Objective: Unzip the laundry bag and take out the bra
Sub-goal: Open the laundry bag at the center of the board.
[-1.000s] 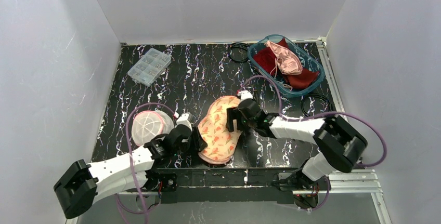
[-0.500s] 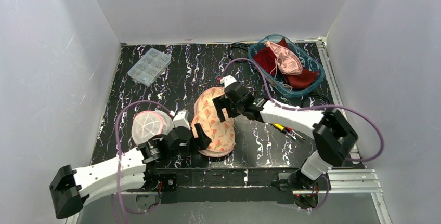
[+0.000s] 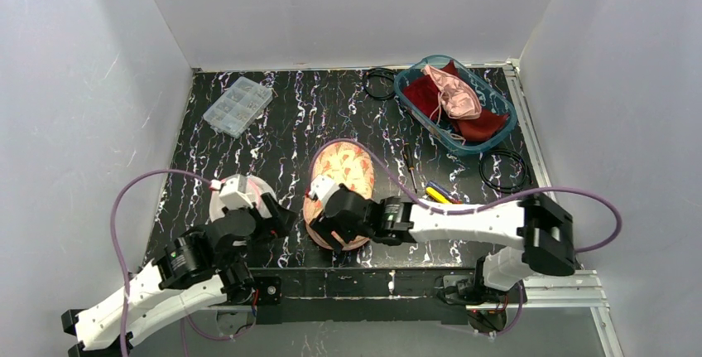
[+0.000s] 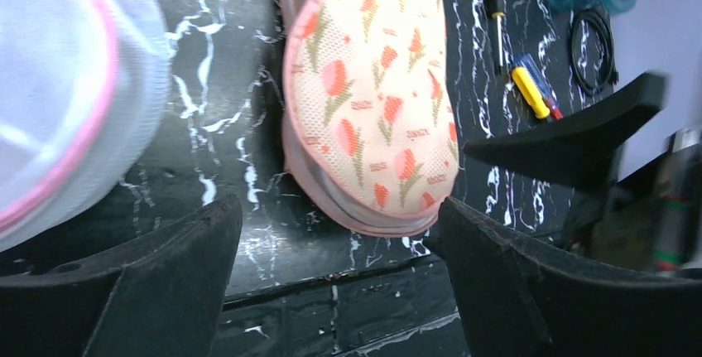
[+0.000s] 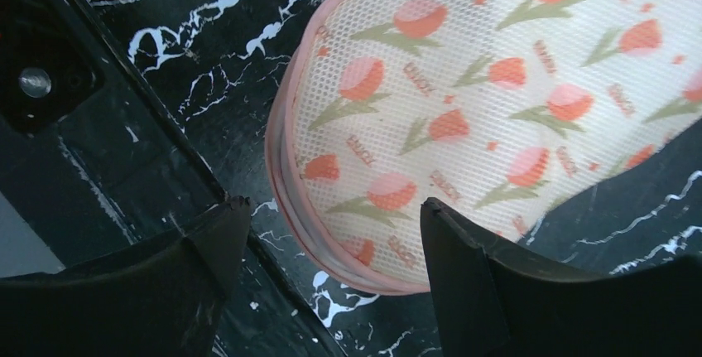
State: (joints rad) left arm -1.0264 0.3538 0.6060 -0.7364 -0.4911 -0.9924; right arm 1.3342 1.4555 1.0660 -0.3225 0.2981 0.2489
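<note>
The laundry bag (image 3: 345,169) is a flat oval mesh pouch with orange tulips and a pink rim, lying in the middle near the table's front edge. The bra is hidden; the bag's contents do not show. My right gripper (image 3: 329,229) hangs open over the bag's near end, its fingers either side of the pink rim (image 5: 335,205) and holding nothing. My left gripper (image 3: 278,218) is open and empty to the left of the bag. In its wrist view the bag (image 4: 364,100) lies ahead and the gripper (image 4: 335,212) frames its near tip.
A white round mesh bag (image 3: 234,200) sits under my left wrist. At the back right, a teal basket (image 3: 497,136) holds red cloth and a pink garment (image 3: 454,96). There is also a clear organiser box (image 3: 238,105), a yellow-handled tool (image 3: 439,194) and black cables (image 3: 505,171).
My left gripper has opened and drawn back left, away from the bag. My right arm has swung from the bag's far side to its near end. The bag has shifted slightly left and away.
</note>
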